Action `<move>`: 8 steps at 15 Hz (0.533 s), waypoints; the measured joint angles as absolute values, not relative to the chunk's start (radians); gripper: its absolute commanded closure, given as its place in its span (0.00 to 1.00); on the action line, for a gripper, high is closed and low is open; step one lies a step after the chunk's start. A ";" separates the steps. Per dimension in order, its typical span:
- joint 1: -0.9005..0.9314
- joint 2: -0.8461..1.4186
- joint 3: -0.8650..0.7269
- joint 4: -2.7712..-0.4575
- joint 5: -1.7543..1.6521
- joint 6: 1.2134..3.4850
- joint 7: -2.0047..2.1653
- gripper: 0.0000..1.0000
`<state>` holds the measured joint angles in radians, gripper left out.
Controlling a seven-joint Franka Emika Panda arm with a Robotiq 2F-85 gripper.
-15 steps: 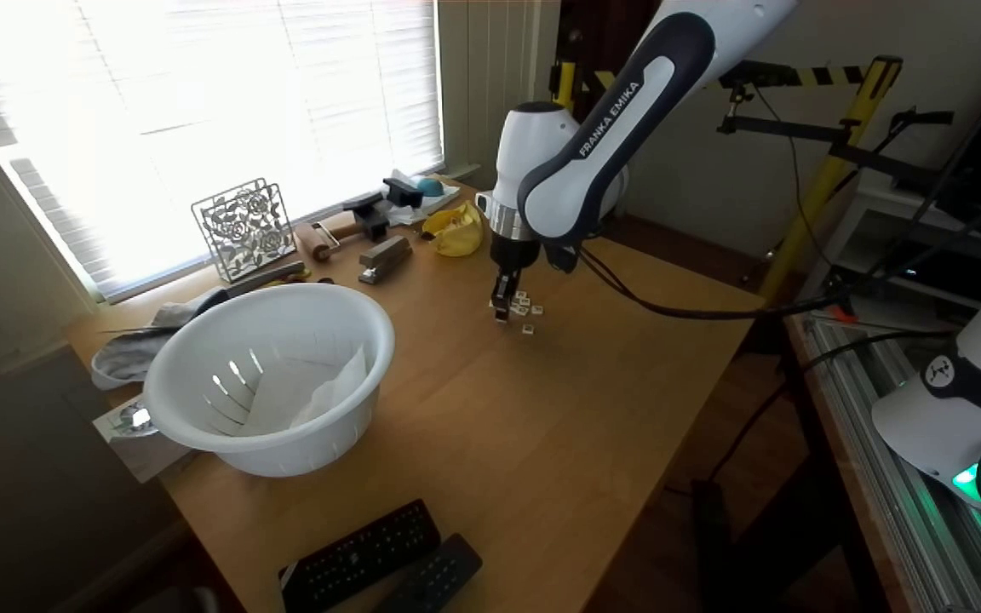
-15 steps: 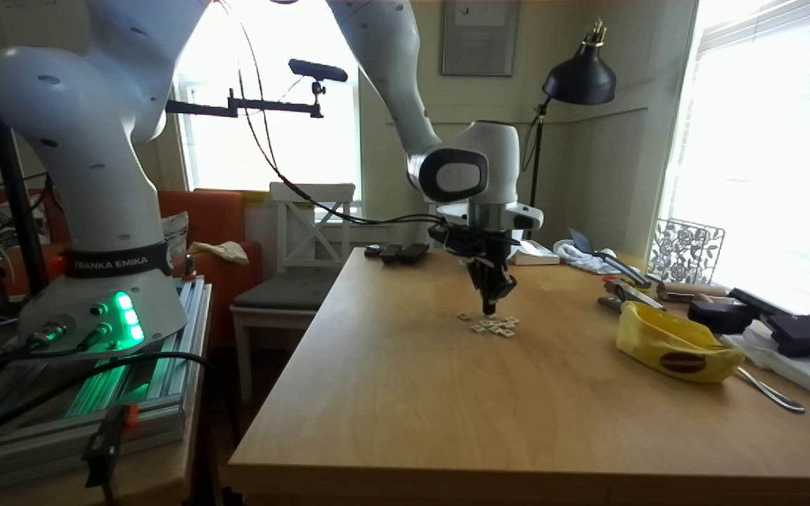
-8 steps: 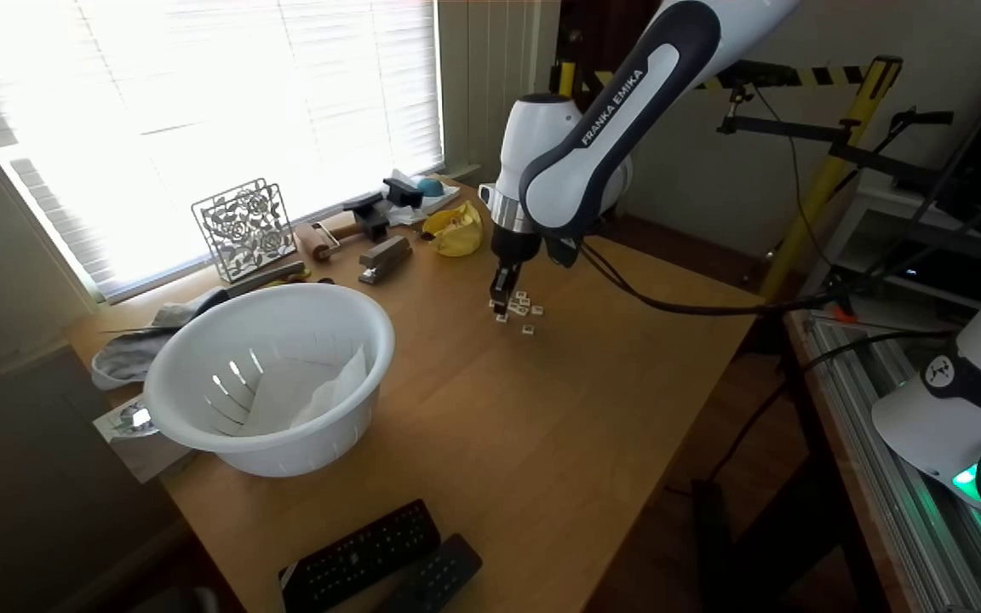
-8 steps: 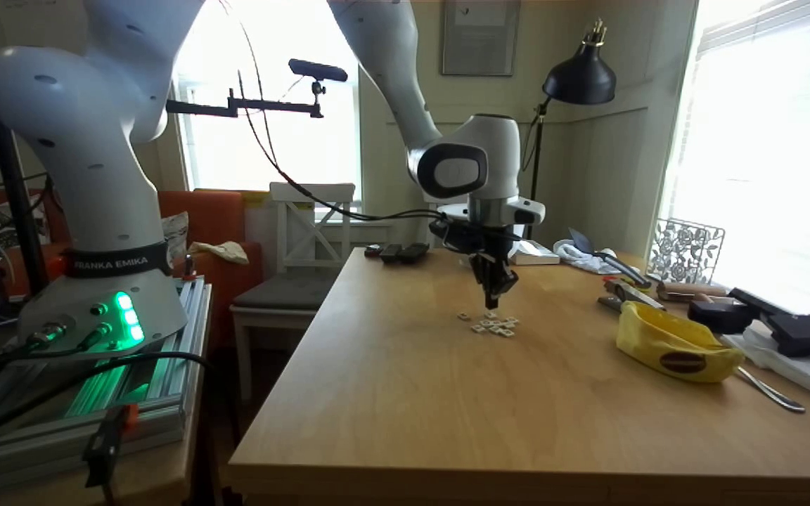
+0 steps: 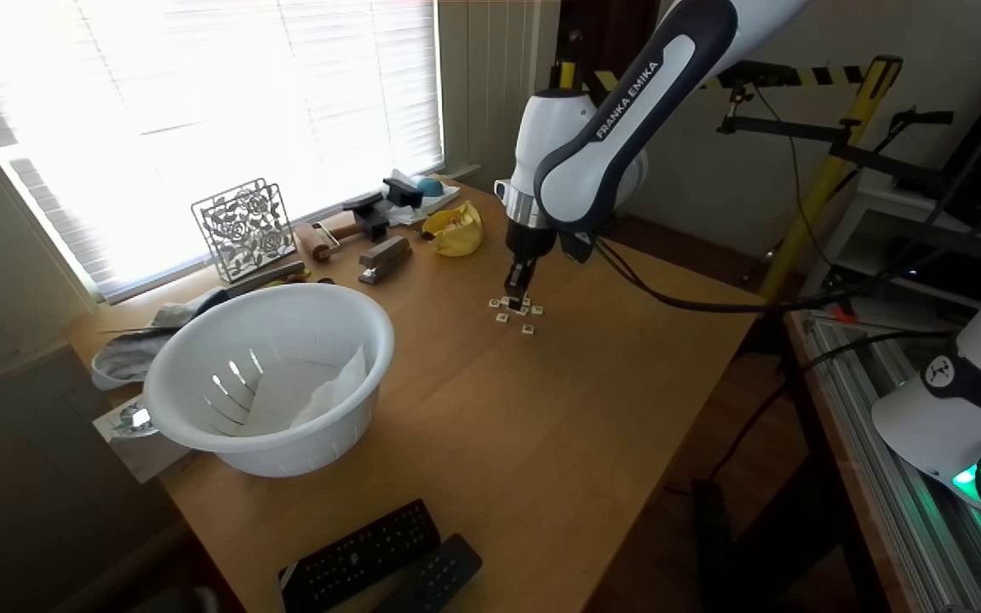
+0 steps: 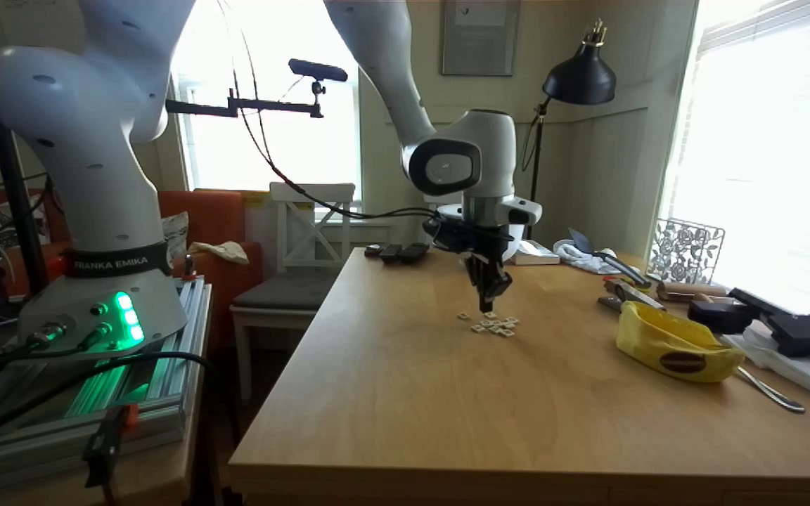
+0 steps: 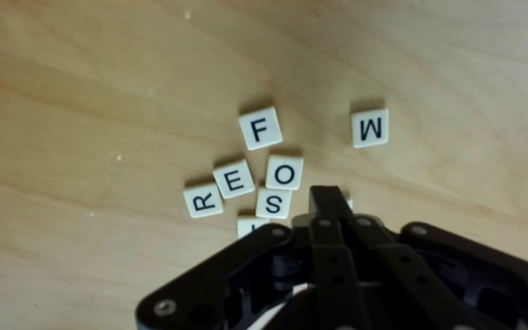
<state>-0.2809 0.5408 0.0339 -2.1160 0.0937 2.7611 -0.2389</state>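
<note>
Cream-white letter tiles (image 6: 495, 328) lie loose on the wooden surface (image 6: 412, 393), beneath and around the pincer (image 6: 486, 308), which stands fully narrowed, fingers together with nothing visible between them; whether its tips touch a tile I cannot tell. By the wrist view, the O tile (image 7: 284, 173) and S tile (image 7: 273, 202) touch each other just left of the tips; the E tile (image 7: 233, 178) and R tile (image 7: 203, 200) lie farther left, the F tile (image 7: 260, 128) ahead and left, the M tile (image 7: 370, 128) ahead and right, well apart. A half-hidden tile (image 7: 249, 224) sits left beside the pincer, its letter unreadable, and a sliver of another tile (image 7: 350, 203) shows just right of the tips.

Done well, work this close calls for slow, low, level motion: with the fingers together, contact would push rather than grip, and a sideways brush through the cluster could scatter several light pieces at once. Light pressure near a tile's middle should keep it from spinning.

FRANKA EMIKA reads clearly on the arm (image 5: 627, 100) above the pincer and on the base (image 6: 106, 302). To the pincer's right in an exterior view, a yellow banana-shaped pouch (image 6: 658, 337) carries a brown oval label (image 6: 683, 362) too blurred to read.
</note>
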 measured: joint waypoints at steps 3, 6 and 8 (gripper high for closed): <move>-0.285 0.541 0.026 -2.128 0.096 2.761 -0.225 1.00; -0.291 0.541 0.025 -2.133 0.112 2.761 -0.221 1.00; -0.295 0.541 0.026 -2.133 0.123 2.761 -0.221 1.00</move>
<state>-0.2946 0.5407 0.0258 -2.1328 0.1230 2.7612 -0.2215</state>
